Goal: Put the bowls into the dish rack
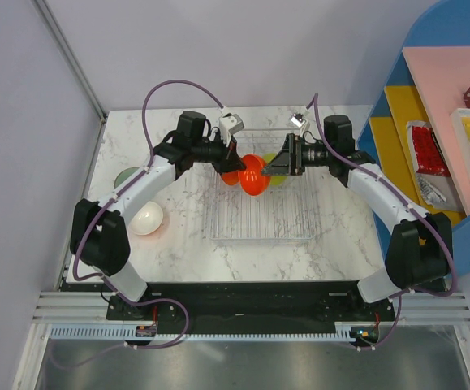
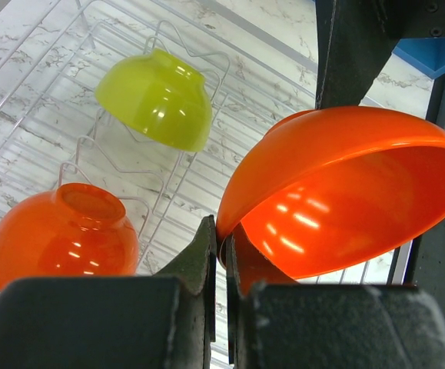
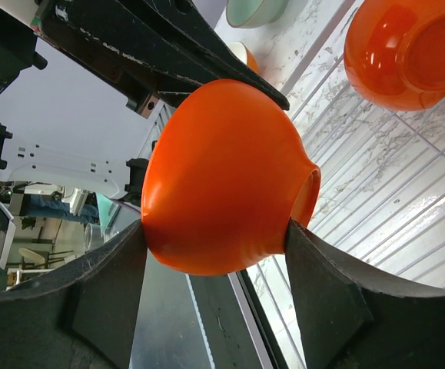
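Left gripper (image 2: 220, 240) of mine is pinched shut on the rim of a red-orange bowl (image 2: 345, 200), and my right gripper (image 3: 214, 231) is clamped across the same bowl's sides, holding it over the dish rack (image 1: 259, 223). My left wrist view plainly shows a lime-green bowl (image 2: 157, 98) and a second orange bowl (image 2: 57, 234) tilted on the rack's wires, which the top view mostly hides behind my grippers. The top view shows a white bowl (image 1: 146, 218) and a mint bowl (image 1: 124, 175) together on the table (image 1: 178, 252), left of the rack.

White marble table (image 1: 259, 260), blue shelf unit (image 1: 441, 28), red packet (image 1: 426, 151)
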Robot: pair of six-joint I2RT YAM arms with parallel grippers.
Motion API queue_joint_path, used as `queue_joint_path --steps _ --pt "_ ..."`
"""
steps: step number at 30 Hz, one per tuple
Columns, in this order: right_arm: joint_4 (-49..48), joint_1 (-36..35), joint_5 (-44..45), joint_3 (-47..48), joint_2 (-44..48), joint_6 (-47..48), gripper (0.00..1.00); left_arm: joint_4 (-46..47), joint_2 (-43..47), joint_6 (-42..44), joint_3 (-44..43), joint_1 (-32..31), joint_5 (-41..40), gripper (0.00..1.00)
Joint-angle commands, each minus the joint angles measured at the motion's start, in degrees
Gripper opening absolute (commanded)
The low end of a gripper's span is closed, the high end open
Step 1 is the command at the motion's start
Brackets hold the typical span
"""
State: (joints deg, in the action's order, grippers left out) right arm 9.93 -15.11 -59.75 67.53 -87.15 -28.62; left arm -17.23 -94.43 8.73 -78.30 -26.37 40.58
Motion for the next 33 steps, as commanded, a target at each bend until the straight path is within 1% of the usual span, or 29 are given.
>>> queue_joint_path --steps 1,2,4,5,6,7,9,10,13,15,17,20,22,23,25,26,27,28,29,30,31,32,33 --pt "-2.5 0.0 -0.1 -1.1 1.1 -0.8 0.0 4.2 2.1 -2.2 -0.8 -0.4 3.2 0.02" --pt "-2.4 -0.1 0.2 -1.3 1.3 -0.8 0.0 4.3 2.1 -2.3 -0.9 -0.4 3.1 0.07" --pt "-2.3 0.0 0.9 -1.3 1.6 -0.6 0.0 4.3 2.1 -2.3 -0.8 -0.4 2.9 0.22" --pt "-2.2 0.0 1.8 -1.5 2.2 -0.4 0.0 4.2 2.2 -2.1 -0.8 -0.4 2.8 0.42" --pt "-1.9 0.0 2.3 -1.6 2.5 0.0 0.0 4.1 2.2 -2.2 -0.6 -0.3 2.6 0.51" --pt "-1.8 0.0 2.9 -1.6 3.1 0.3 0.0 4.1 2.3 -2.1 -0.6 -0.3 2.3 0.69" --pt "-0.3 -0.1 4.7 -1.5 3.7 1.1 0.0 3.6 2.5 -1.6 -0.5 0.3 1.9 0.88" --pt "0.3 0.0 5.5 -1.3 4.5 2.4 0.0 3.3 2.7 -1.5 -0.6 0.7 2.0 0.98" --pt "3.9 0.0 10.3 -0.7 6.3 5.8 0.0 2.2 3.2 -1.8 -0.6 3.7 3.4 1.0" --pt "5.8 0.0 13.8 -0.6 7.3 7.3 0.0 1.9 4.0 -1.8 0.5 6.6 4.2 1.0" --pt "6.7 0.0 15.4 -0.8 8.4 8.5 0.0 1.8 5.6 -1.2 2.3 8.4 4.6 1.0" --pt "8.1 0.0 19.2 -0.6 9.7 10.4 0.0 0.5 8.2 0.2 5.0 13.2 4.9 1.0" --pt "10.6 0.0 24.1 0.6 10.2 12.3 0.0 -0.9 9.9 0.8 6.4 15.1 3.4 1.0" --pt "12.2 0.0 25.7 0.8 10.5 13.8 0.0 -1.6 11.4 1.0 7.7 17.5 2.8 1.0" --pt "13.6 -0.2 28.8 1.5 11.2 15.4 0.0 -3.0 12.9 1.9 9.0 19.7 0.0 1.0" --pt "14.9 -0.3 29.9 1.6 11.5 17.1 0.0 -4.4 14.5 2.1 10.4 22.0 -1.0 1.0" --pt "15.8 -0.5 30.7 1.9 11.7 18.2 0.0 -5.0 15.2 2.3 11.3 23.0 -3.5 1.0" --pt "17.0 -1.5 32.3 3.0 11.7 19.7 0.0 -5.4 16.1 2.8 12.4 24.4 -3.7 1.0" --pt "19.4 -2.0 34.8 3.5 11.8 21.0 0.0 -6.3 17.7 3.0 14.1 27.8 -4.0 1.0" --pt "20.6 -2.6 36.2 4.0 11.9 23.7 0.0 -6.7 18.6 3.0 15.0 29.3 -6.3 1.0" --pt "21.8 -4.4 37.8 5.0 12.0 24.8 0.0 -7.1 19.3 3.6 15.9 30.6 -6.9 1.0" --pt "23.7 -5.4 41.3 5.3 12.0 25.9 0.0 -7.5 20.2 3.7 17.6 34.1 -6.8 1.0" --pt "24.5 -6.4 42.9 5.6 12.0 28.0 0.0 -7.5 22.0 3.8 18.5 35.7 -7.1 1.0"
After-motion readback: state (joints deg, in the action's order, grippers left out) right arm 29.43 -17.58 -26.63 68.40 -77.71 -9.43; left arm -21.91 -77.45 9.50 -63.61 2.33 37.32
